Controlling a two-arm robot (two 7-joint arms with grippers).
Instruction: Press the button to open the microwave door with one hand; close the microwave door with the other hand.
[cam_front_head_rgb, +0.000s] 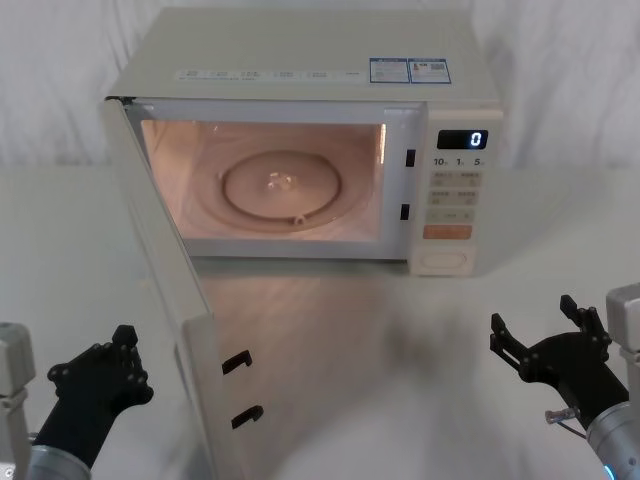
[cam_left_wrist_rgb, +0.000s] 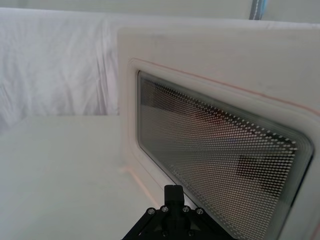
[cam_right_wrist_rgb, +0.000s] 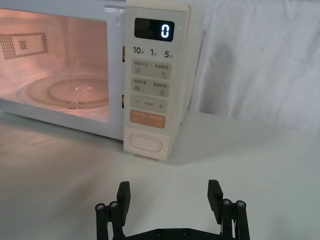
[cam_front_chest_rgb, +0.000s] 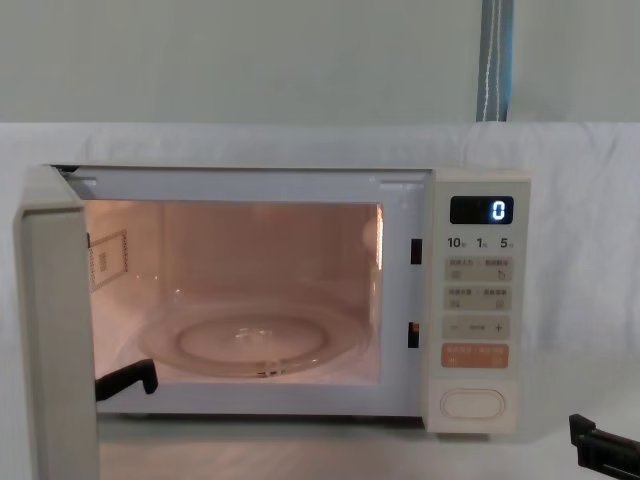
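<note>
One rigid hinged microwave door (cam_front_head_rgb: 165, 300), swung wide at frame left, should push light; I'd nudge its outer face with my left gripper (cam_front_head_rgb: 100, 375), clench state unclear, right gripper (cam_front_head_rgb: 545, 345) spread and empty.

Our left gripper (cam_front_head_rgb: 100, 375) hangs low at our near left, its black jaws angled up and forward on a silver-grey arm (cam_front_head_rgb: 12, 395) that rises from the bottom corner of the head view. We cannot tell how the jaws stand there. Our right gripper (cam_front_head_rgb: 545, 335) sits at our near right at about the same height, its jaws spread wide apart and holding nothing; the right wrist view shows the two black fingertips (cam_right_wrist_rgb: 123, 191) well apart. Its silver-grey arm (cam_front_head_rgb: 622, 400) comes in from the lower right corner. Both grippers are clear of everything around them.
</note>
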